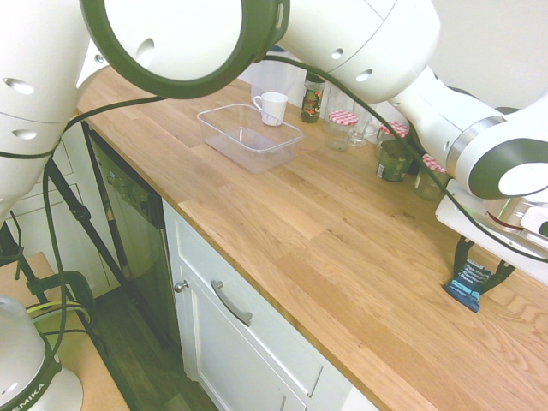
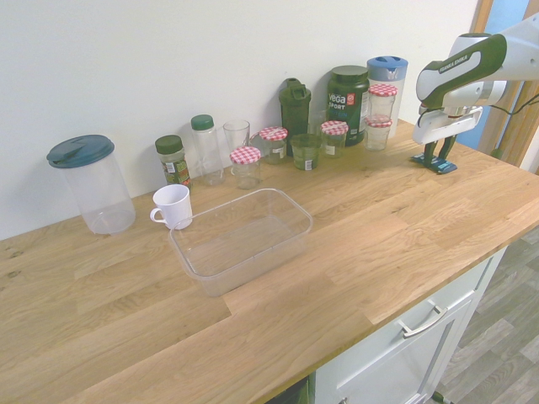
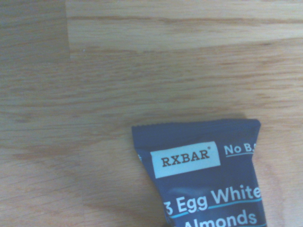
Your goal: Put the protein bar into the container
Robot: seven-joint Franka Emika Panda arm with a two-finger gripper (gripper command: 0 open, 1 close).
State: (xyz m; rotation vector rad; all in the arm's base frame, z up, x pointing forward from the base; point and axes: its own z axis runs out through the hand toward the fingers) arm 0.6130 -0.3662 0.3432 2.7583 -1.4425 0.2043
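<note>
Now, quick pass:
gripper state: gripper [image 1: 473, 276] points straight down, fingers pressed in on the protein bar [image 1: 469, 285], one on each side; bar touches the wooden surface [image 1: 342, 257], not lifted.
bar position: directly under the gripper, so no offset left to close; wrist view shows the navy wrapper [image 3: 208, 175] with pale print, crimped end toward bare wood.
bar long axis: hard to tell from the exterior views; bar looks to be lying flat between the fingers.
container position: clear tub [image 2: 240, 240] well apart from the gripper [image 2: 434, 156], across the surface, open side up, nothing in it.
path: open wood between bar and tub, nothing standing on that stretch.
things to avoid: white mug [image 2: 173, 206] just beside the tub's far corner; jars with checked lids [image 2: 246, 166] and a dark supplement tub [image 2: 348, 101] along the wall.
edge: front edge of the surface runs alongside the path; tub sits back from it.
next move, judged: lift clear, carry over the tub rim, let go inside.
</note>
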